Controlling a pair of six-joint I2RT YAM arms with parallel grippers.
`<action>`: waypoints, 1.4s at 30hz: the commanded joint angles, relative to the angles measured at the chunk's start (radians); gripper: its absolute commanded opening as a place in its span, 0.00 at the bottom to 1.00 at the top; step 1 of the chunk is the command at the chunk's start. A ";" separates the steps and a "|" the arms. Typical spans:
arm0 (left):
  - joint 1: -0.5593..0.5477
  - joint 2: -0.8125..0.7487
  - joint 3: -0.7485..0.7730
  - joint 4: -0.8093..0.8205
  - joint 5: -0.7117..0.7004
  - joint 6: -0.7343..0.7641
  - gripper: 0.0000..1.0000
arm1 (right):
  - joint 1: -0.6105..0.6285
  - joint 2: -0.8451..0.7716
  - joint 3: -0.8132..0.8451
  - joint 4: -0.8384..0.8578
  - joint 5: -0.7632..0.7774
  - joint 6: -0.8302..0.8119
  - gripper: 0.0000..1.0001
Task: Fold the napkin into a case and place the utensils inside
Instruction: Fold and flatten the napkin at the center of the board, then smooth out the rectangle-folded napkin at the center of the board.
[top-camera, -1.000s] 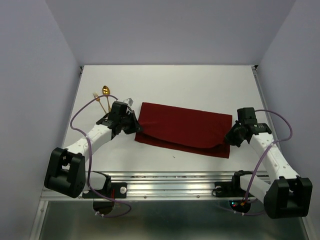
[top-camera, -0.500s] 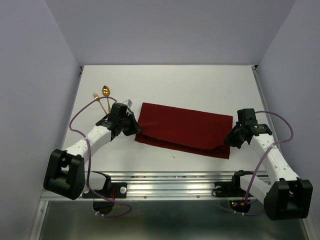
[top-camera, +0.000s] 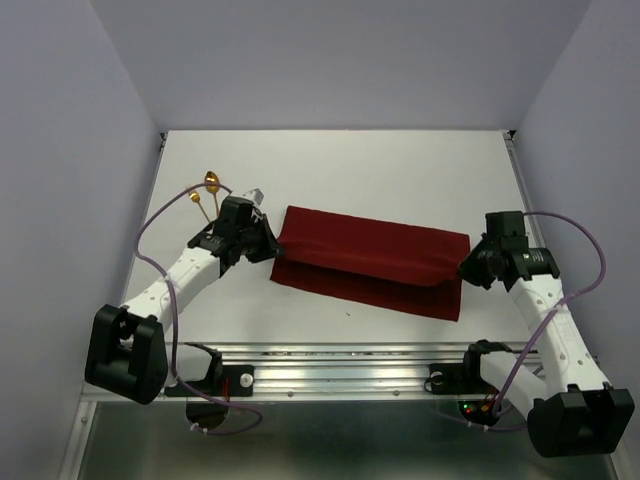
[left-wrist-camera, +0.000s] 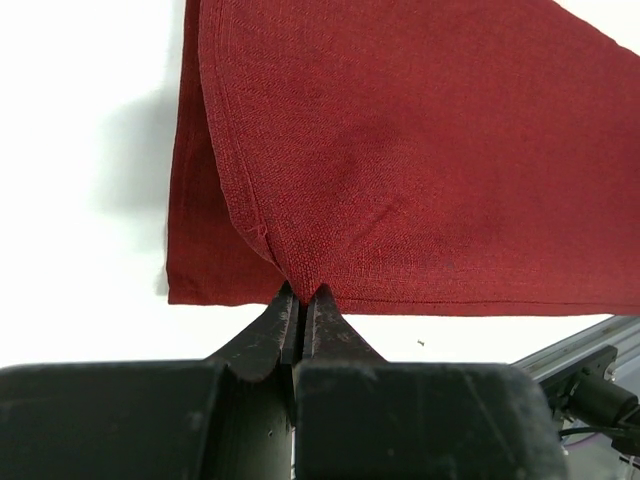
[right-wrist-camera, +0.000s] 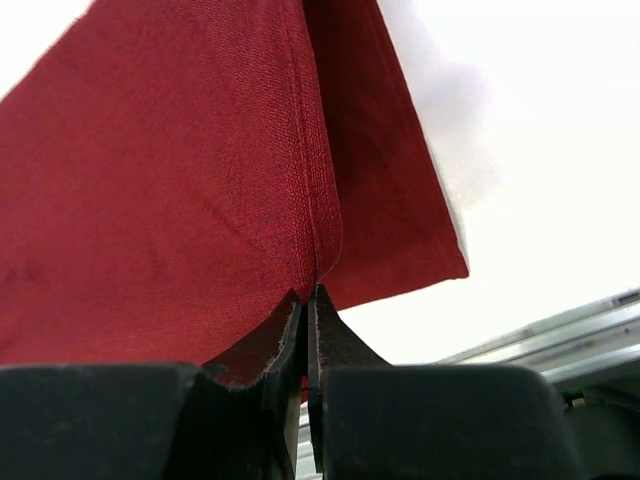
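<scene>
Top external: we hold the soft, limp napkin (top-camera: 370, 262) by its nine and three o'clock ends, left end effector (top-camera: 274, 254) and right end effector (top-camera: 464, 268) each clamped on its edge.

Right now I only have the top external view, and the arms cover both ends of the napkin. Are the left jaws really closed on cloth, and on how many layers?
Observer: Yes. The left wrist view shows the left jaws shut on a pinch of the napkin, taken from its upper layer only. The lower layer lies flat on the table beside the pinch.
Operator: And the right end?
Observer: In the right wrist view, the right jaws are shut on the upper layer's hemmed edge. The layer underneath reaches out past them, ungripped.
</scene>
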 joint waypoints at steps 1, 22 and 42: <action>-0.006 -0.026 -0.031 0.018 0.002 0.015 0.00 | -0.006 -0.026 -0.066 -0.040 0.009 0.029 0.08; -0.096 0.110 0.174 -0.048 -0.128 -0.005 0.79 | -0.006 0.040 -0.091 0.075 0.046 0.043 0.61; -0.132 0.484 0.221 0.044 -0.147 -0.007 0.56 | -0.006 0.475 -0.045 0.405 0.155 -0.052 0.55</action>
